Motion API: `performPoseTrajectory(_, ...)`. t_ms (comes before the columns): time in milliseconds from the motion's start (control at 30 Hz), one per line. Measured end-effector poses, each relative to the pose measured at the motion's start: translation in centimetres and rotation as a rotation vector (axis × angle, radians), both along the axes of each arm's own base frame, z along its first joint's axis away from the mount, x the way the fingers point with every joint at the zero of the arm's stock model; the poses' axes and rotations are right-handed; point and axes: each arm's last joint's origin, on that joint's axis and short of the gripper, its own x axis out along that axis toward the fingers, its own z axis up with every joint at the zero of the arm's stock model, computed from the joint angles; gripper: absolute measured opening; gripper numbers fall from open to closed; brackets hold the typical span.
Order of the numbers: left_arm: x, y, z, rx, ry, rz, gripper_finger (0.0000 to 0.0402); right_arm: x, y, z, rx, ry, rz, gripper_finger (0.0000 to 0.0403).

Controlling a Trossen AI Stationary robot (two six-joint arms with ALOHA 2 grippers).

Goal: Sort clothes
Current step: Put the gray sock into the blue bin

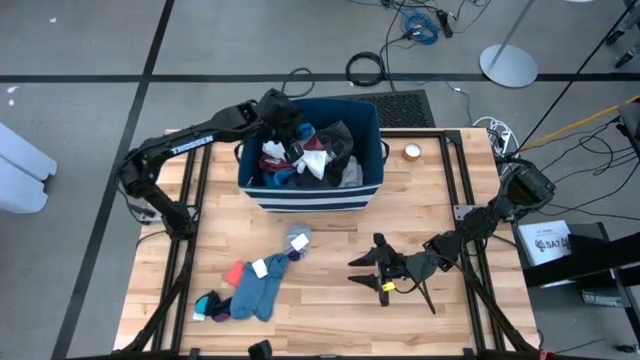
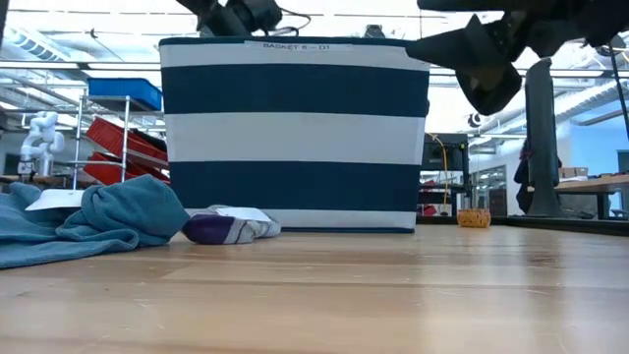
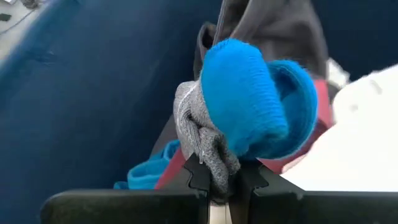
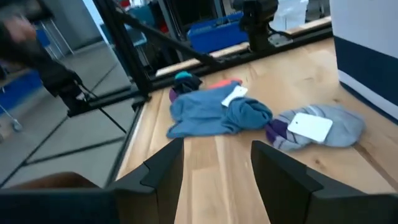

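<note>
High view: left gripper [image 1: 291,140] seen over striped bin [image 1: 310,196] holding clothes [image 1: 312,152]; right gripper [image 1: 366,270] over bare table [image 1: 330,320], beside teal garment [image 1: 258,292].
Left wrist view: jaws clamped on grey-and-blue sock [image 3: 239,118].
Right wrist view: fingers [image 4: 163,167] parted, nothing held; grey sock [image 4: 320,127] near bin.

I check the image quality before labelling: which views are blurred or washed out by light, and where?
Left wrist view: the grey and blue sock in the left claw is fairly sharp, the bin wall behind is soft. Right wrist view: the upper left corner is smeared. Low view: bright windows wash out the background; the near table is soft.
</note>
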Motion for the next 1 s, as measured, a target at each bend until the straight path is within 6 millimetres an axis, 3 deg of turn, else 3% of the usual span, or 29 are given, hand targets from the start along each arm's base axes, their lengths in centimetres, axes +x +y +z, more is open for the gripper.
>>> performPoseTrajectory(267, 1.6, 0.8, -2.7, -0.050, 0.064, -0.065, 0.0023, 0.1, 0.1, 0.5, 0.049, -0.047, -0.005, 0.0173)
performPoseTrajectory(433, 1.6, 0.7, -2.9, -0.069, 0.060, -0.086, 0.0028, 0.1, 0.1, 0.6, 0.056, -0.058, -0.005, 0.0173)
performPoseTrajectory(767, 1.1, -0.5, -2.9, -0.079, 0.145, -0.142, 0.0161, 0.5, -0.6, 0.7, 0.057, -0.066, -0.040, 0.0173)
performPoseTrajectory(1000, 0.8, -1.0, -2.7, -0.057, 0.199, -0.143, 0.0210, 0.9, -1.4, 0.7, 0.053, -0.068, -0.070, 0.0173)
